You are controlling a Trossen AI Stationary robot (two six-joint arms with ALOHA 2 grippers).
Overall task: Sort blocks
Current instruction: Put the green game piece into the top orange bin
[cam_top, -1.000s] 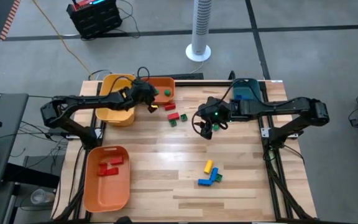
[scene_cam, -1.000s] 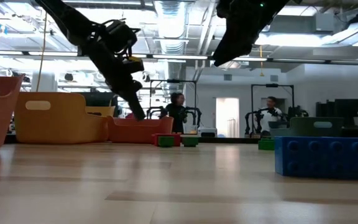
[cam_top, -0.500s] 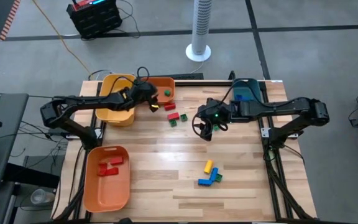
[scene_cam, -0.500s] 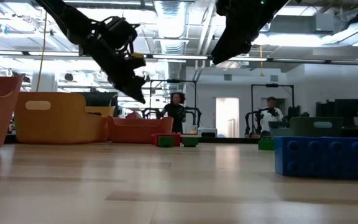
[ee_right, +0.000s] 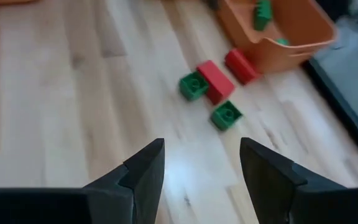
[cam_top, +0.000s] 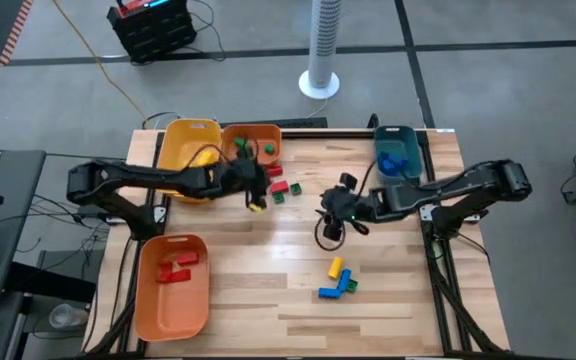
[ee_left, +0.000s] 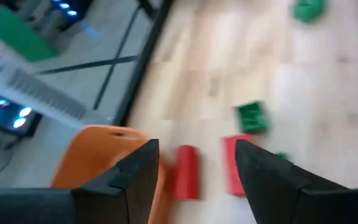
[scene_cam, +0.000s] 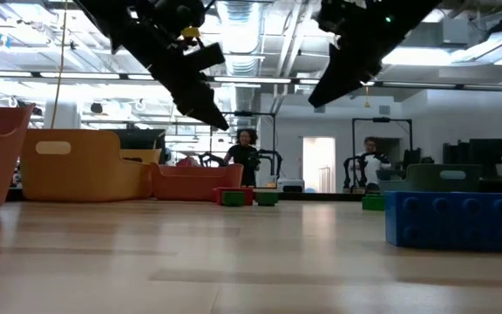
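Observation:
Red and green blocks (cam_top: pixel 282 187) lie loose on the table just in front of the far orange bin (cam_top: pixel 258 133), which holds green blocks. My left gripper (cam_top: pixel 255 196) hangs open over the table beside them; its wrist view shows two red blocks (ee_left: pixel 185 172) and a green block (ee_left: pixel 252 116) ahead of the fingers. My right gripper (cam_top: pixel 328 228) hangs open above the table's middle, and its wrist view looks at the same cluster (ee_right: pixel 211 83). A yellow block (cam_top: pixel 335 267) and blue blocks (cam_top: pixel 338 287) lie nearer the front edge.
A yellow bin (cam_top: pixel 190 150) stands at the far left beside the orange one. A teal bin (cam_top: pixel 398 150) with blue blocks is at the far right. An orange bin (cam_top: pixel 173 285) with red blocks sits at the near left. Bare wood lies between the clusters.
My left gripper has swung from over the far orange bin toward the table's right and near side, ending above the table beside the red and green blocks. My right gripper has gone down and toward the near edge. No block on the table has moved.

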